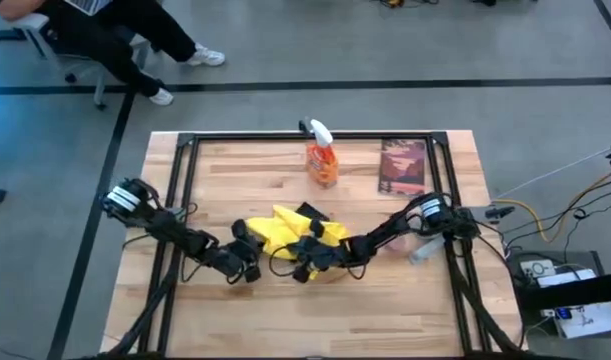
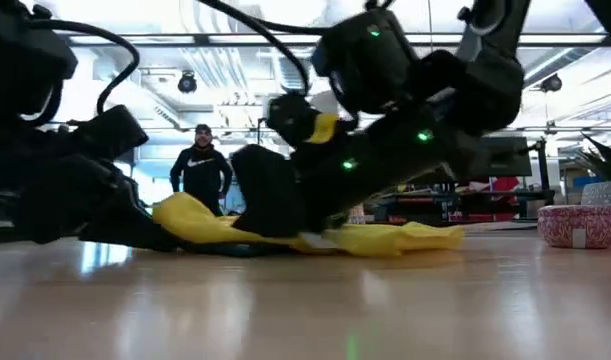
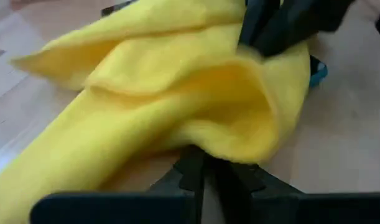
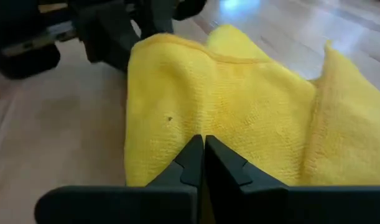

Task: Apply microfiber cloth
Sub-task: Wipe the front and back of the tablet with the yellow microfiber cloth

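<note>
robotics lab: framed wooden table [image 1: 385, 310], exposed ceiling ducts [image 2: 220, 70], cabling [image 1: 550, 215].

The bright yellow soft microfiber cloth [image 1: 285, 229] covers most of a flat black tablet [image 1: 310, 211] near the tabletop's middle; only one corner shows.

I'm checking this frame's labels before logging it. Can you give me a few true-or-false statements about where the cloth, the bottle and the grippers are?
1. The microfiber cloth lies bunched near the table's middle. True.
2. The orange spray bottle lies tipped over on the cloth. False: it stands upright, apart from the cloth, nearer the table's far edge.
3. The right gripper has its fingers shut on the cloth. True.
4. The left gripper is raised high over the table, away from the cloth. False: it is low at the cloth's edge, shut on it.
5. A dark book lies beside the bottle. True.
</note>
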You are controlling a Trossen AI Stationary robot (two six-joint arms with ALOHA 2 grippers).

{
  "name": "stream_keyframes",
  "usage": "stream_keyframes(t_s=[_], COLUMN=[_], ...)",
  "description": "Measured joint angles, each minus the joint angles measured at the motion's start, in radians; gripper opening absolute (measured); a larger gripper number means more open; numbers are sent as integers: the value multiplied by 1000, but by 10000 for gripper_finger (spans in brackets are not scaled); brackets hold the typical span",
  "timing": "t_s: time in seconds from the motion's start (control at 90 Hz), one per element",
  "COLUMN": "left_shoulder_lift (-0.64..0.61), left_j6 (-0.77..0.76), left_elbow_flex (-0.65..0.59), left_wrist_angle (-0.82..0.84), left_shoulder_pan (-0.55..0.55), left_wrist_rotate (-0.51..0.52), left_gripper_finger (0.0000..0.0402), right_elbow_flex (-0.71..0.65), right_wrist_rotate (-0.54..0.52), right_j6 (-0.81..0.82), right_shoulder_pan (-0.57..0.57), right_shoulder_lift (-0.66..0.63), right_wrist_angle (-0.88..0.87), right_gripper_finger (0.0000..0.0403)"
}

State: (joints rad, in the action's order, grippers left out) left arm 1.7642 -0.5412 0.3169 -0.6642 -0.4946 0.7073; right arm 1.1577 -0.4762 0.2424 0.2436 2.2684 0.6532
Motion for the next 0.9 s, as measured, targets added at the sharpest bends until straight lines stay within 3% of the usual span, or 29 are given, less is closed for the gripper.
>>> stream_keyframes(t_s=[0.189, 0.478, 0.6, 0.9], left_shoulder_lift=[3, -13, -13, -14], left_j6=[2, 7, 10, 8], left_elbow_flex=[9, 9, 9, 9], left_wrist_angle=[1, 6, 5, 3], left_shoulder_pan=[1, 0, -1, -1], left_wrist_rotate=[-3, -13, -15, -16], left_gripper_finger=[21, 21, 21, 21], right_elbow_flex=[128, 189, 182, 56], right_wrist_rotate=[1, -129, -182, -155], right_j6=[-20, -8, -12, 8], right_shoulder_pan=[-3, -6, -8, -58], right_shoulder_lift=[85, 114, 87, -78], right_wrist_angle=[-4, -18, -36, -138], right_gripper_finger=[0, 0, 0, 0])
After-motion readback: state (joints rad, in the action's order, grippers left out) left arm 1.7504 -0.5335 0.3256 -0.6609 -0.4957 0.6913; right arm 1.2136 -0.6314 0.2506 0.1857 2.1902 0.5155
